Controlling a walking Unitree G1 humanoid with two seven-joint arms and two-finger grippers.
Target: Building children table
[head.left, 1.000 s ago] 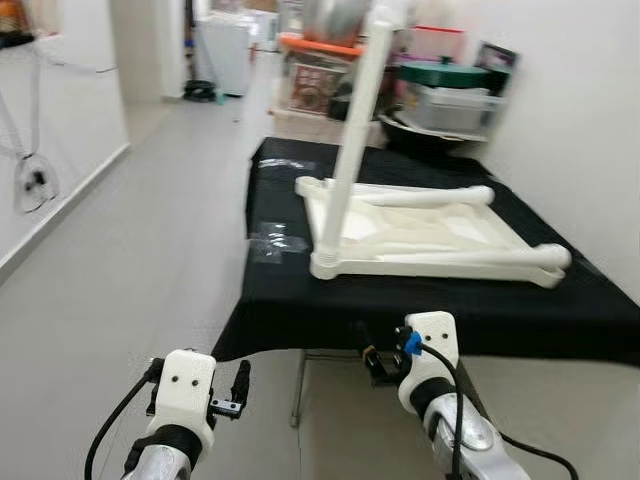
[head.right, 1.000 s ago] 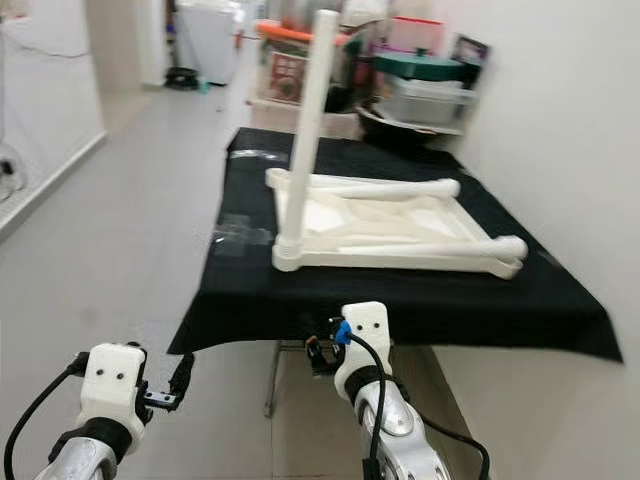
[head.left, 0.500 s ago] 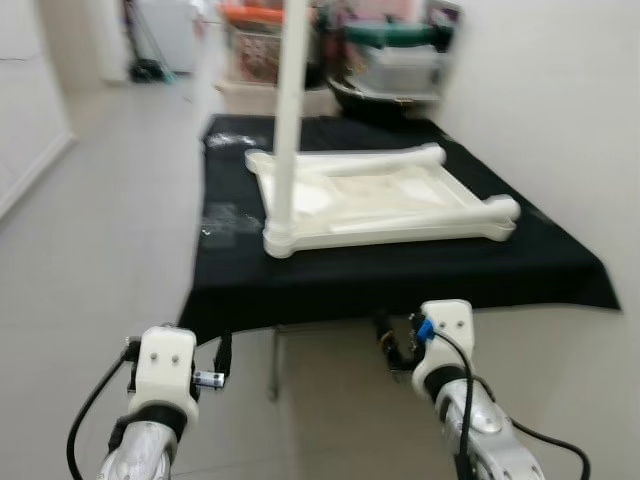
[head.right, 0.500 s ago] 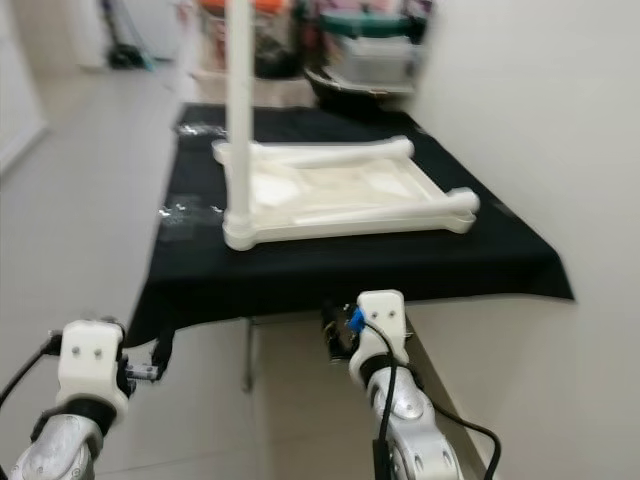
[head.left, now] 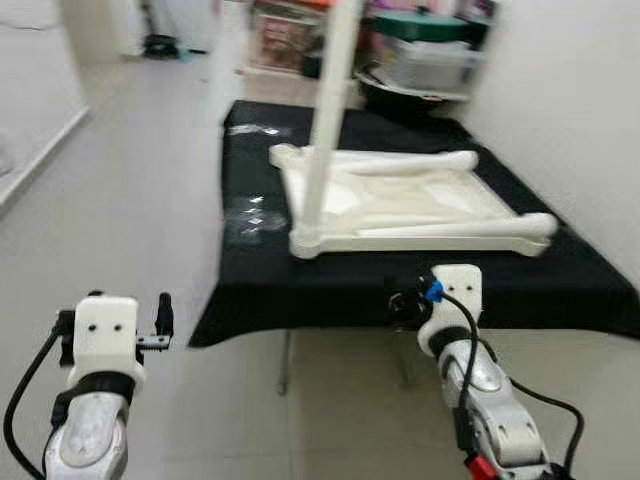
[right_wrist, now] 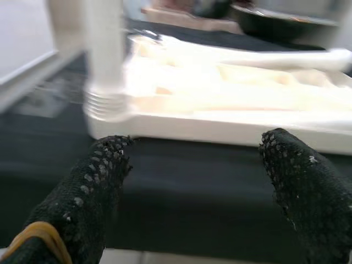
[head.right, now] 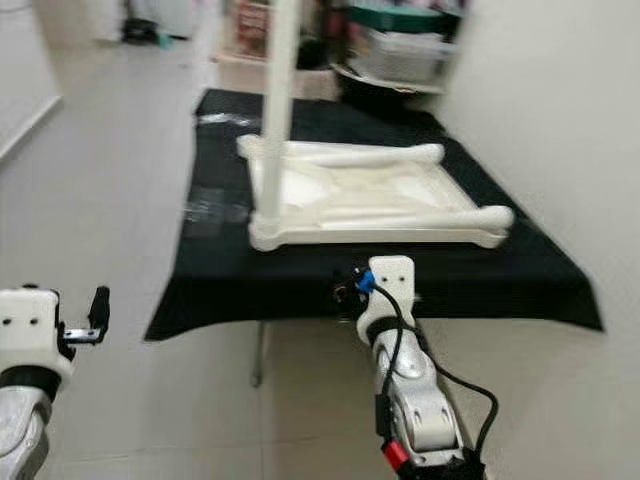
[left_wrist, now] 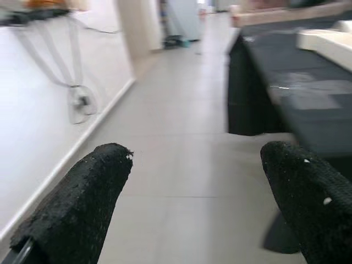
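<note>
The right gripper [right_wrist: 192, 181] has its two black fingers [right_wrist: 305, 187] spread wide with nothing between them. It hovers just short of the front edge of the desk [head.left: 330, 285], at about the height of its top, pointing at the near side of the white children's table [head.left: 420, 205]. In the right wrist view a yellowish band [right_wrist: 33, 242] wraps the base of one finger. In the head views the right gripper [head.left: 405, 300] shows as a white wrist block with a blue connector [head.left: 433, 292] and a black cable running back along the silver arm.

The left gripper [left_wrist: 198, 198] also has its fingers [left_wrist: 82, 198] spread apart and empty. It is held out over the grey tiled floor [head.left: 130, 230], well to the left of the desk and away from the children's table, pointing down the corridor beside the desk's black-draped side. In the head view the left gripper [head.left: 160, 320] sits low at the robot's left.

The children's table lies upside down on the black cloth that covers the desk, towards the near end. One white leg [head.left: 330, 110] stands upright at its near left corner, tilted slightly; other white legs lie along its near and far sides.

Beyond the desk, against the wall, are blurred storage boxes [head.left: 420, 55] and a dark bowl [head.left: 400, 95]. A bundle of cables with a plug hangs on the corridor's white wall.
</note>
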